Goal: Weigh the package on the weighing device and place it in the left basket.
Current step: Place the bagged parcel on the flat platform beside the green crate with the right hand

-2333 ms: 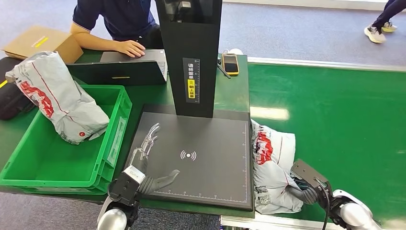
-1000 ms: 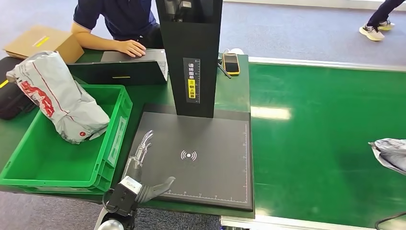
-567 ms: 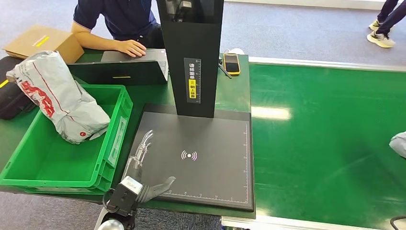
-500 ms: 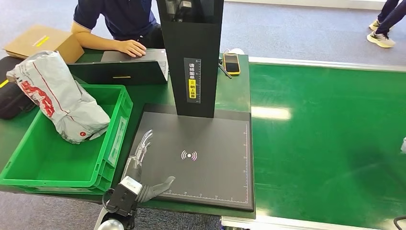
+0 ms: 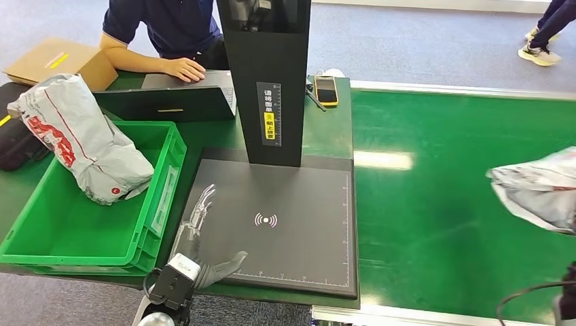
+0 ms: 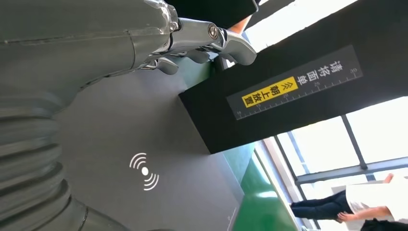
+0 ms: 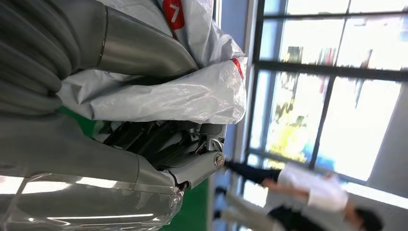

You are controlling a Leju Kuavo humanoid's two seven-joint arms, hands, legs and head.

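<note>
A grey plastic package [image 5: 536, 190] with red print hangs above the green belt at the far right of the head view. In the right wrist view my right hand [image 7: 163, 144] grips this package [image 7: 183, 91] between thumb and fingers. The weighing device is a black platform [image 5: 292, 251] with a tall black column [image 5: 268, 81]; nothing lies on the platform. My left hand [image 5: 204, 261] rests open at the platform's front left corner, fingers spread; the left wrist view shows the hand [image 6: 96, 43] over the platform [image 6: 120, 144]. The green basket [image 5: 41, 231] stands left of the scale.
Another grey package [image 5: 81, 142] leans in the basket's far corner. A person [image 5: 170, 27] works at a laptop [image 5: 170, 98] behind the scale. A cardboard box [image 5: 61, 60], a black bag [image 5: 17, 146] and a yellow phone [image 5: 327, 89] lie on the table.
The package, lifted from beside the scale and carried out past the right edge, has come back into the head view at the right. My left hand has stayed put.
</note>
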